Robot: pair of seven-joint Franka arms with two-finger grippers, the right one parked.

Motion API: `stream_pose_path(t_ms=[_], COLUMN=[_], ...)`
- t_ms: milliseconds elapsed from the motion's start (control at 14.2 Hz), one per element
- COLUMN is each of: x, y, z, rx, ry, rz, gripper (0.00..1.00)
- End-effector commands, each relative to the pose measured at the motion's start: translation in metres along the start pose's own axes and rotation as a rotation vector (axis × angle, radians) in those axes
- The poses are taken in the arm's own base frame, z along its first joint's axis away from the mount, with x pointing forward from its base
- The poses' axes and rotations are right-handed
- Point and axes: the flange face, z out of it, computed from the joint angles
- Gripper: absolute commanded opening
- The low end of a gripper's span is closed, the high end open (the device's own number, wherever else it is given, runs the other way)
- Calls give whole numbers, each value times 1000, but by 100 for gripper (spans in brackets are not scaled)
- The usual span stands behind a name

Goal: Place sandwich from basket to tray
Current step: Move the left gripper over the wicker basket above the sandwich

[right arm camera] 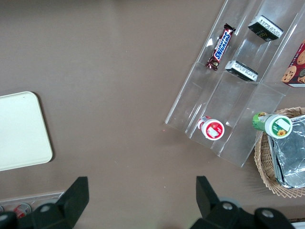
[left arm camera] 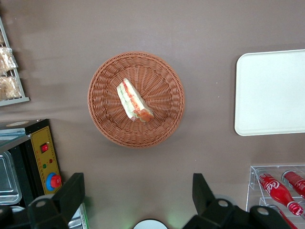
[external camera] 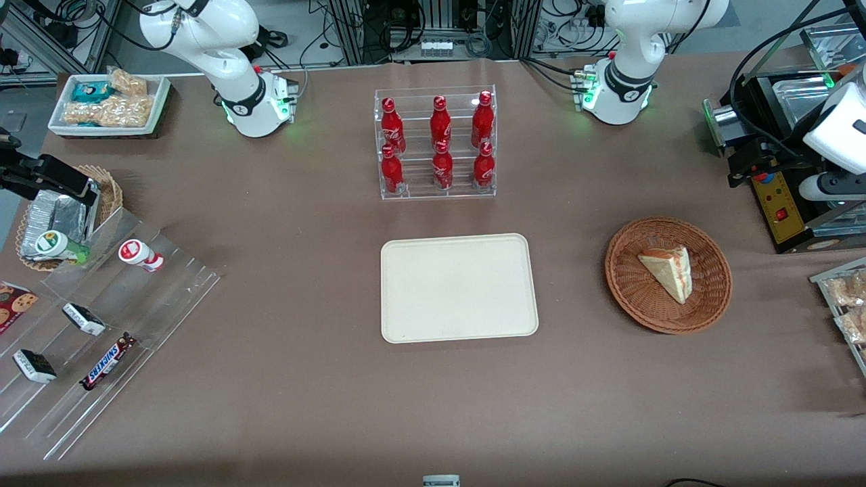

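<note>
The wrist view shows the gripper, wide apart and empty, above the sandwich in its basket

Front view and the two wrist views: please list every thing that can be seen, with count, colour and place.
sandwich: 1, pale bread with red and orange layers, in the basket.
basket: 1, brown wicker, toward the working arm's end.
tray: 1, cream, table middle, nothing on it.
bottles: 6, red, in a clear rack farther from the front camera than the tray.
white tub: 1, holding snack bars, toward the parked arm's end.
foil-lined basket: 1, brown, nearer than the tub.
clear stepped stand: 1, with a Snickers bar and small packs.
control box: 1, black and yellow, beside the basket.
tool: 1, black, left arm's, open, high above the table near the basket.
</note>
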Motion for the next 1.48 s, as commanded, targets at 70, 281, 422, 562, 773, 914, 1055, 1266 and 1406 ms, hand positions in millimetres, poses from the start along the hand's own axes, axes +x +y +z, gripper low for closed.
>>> stream_pose_path(t_ms=[70, 281, 422, 562, 773, 914, 1055, 1266, 1406], x=[6, 13, 24, 30, 35, 32, 27, 22, 20], y=[2, 0, -5, -8, -27, -28, -41, -44, -51], z=[8, 27, 53, 81, 132, 175, 207, 234, 243], rx=[11, 10, 10, 15, 11, 12, 10, 17, 21], ry=[-14, -60, -106, -157, -182, -194, -182, -173, -153], rz=[17, 12, 1, -3, -34, -37, -94, -205, -318], gripper=[100, 100, 100, 100, 100, 100, 100, 100, 100])
